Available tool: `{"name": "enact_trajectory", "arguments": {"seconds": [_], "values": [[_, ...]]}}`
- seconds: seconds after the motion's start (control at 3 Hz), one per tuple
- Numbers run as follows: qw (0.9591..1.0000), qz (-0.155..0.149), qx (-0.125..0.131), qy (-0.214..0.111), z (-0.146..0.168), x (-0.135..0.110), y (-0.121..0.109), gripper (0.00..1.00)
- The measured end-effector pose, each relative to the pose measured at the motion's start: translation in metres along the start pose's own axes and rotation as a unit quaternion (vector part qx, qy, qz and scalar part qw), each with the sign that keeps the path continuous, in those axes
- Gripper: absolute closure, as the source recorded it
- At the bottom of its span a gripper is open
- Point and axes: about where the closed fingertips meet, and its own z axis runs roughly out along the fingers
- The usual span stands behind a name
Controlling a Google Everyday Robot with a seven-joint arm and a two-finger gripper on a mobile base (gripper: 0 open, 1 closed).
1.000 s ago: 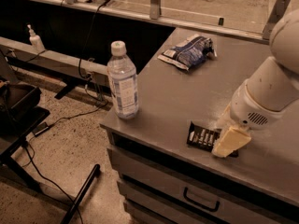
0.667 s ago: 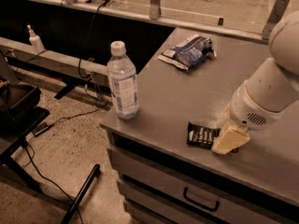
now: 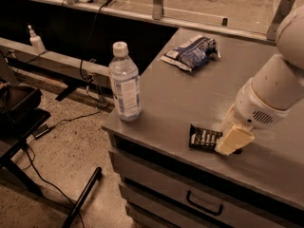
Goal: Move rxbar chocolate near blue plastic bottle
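Bar: the chocolate bar [image 3: 205, 137] lies flat near the front edge of the bench [image 3: 180, 96], well apart from the bottle [image 3: 125, 82] at the left corner.
Gripper: the gripper [image 3: 232, 144] is seen low at the bar's right end; whether it is closed cannot be told.
Handling: judged light, thin and slippery in its wrapper; best taken across the narrow width.
Surface: smooth grey top; a snack bag [image 3: 191, 52] lies behind.
Room: a speckled floor [image 3: 61, 146] is seen below.

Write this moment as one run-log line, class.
gripper: low over one end of chocolate bar | bar: flat near counter front edge | bottle: upright at corner, apart from bar
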Motion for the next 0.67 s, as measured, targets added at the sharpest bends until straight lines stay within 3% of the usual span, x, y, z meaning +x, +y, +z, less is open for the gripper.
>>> {"name": "enact_trajectory", "arguments": {"seconds": [0.33,0.67], "values": [[0.9998,0.0,0.01,-0.019,-0.015,-0.006,-0.01,1.0],[0.9989,0.002,0.02,-0.042,-0.026,-0.017,-0.02,1.0]]}}
